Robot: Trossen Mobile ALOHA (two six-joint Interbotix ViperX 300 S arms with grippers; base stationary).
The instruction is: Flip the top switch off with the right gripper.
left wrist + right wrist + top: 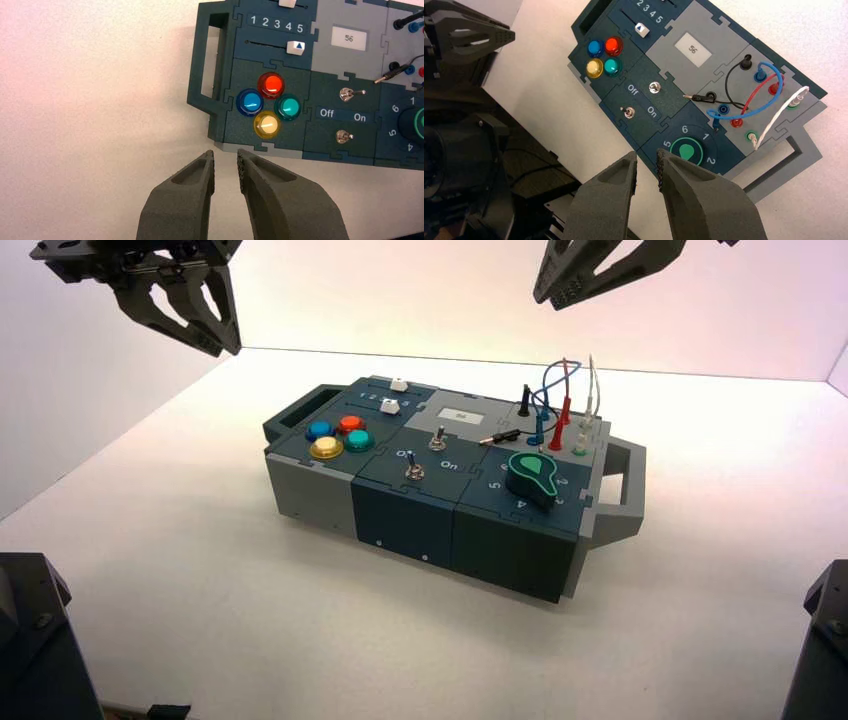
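The top switch [437, 441] is a small silver toggle on the dark blue Off/On panel, beside the grey label plate [461, 417]. In the left wrist view the top switch [346, 93] has its lever leaning toward On. It also shows in the right wrist view [654, 87]. The second toggle [411, 473] sits nearer the box's front edge. My right gripper [560, 295] hangs high above and behind the box's right end, its fingers a narrow gap apart and empty [647, 157]. My left gripper [222, 340] hangs high at the far left, also narrowly open and empty [226, 155].
The box [400, 520] also bears coloured round buttons [340, 436], a green knob [534, 477], plugged wires [555, 405], white sliders [391, 406] and end handles [625, 485]. Dark arm bases stand at the front left [35, 640] and front right [820, 640].
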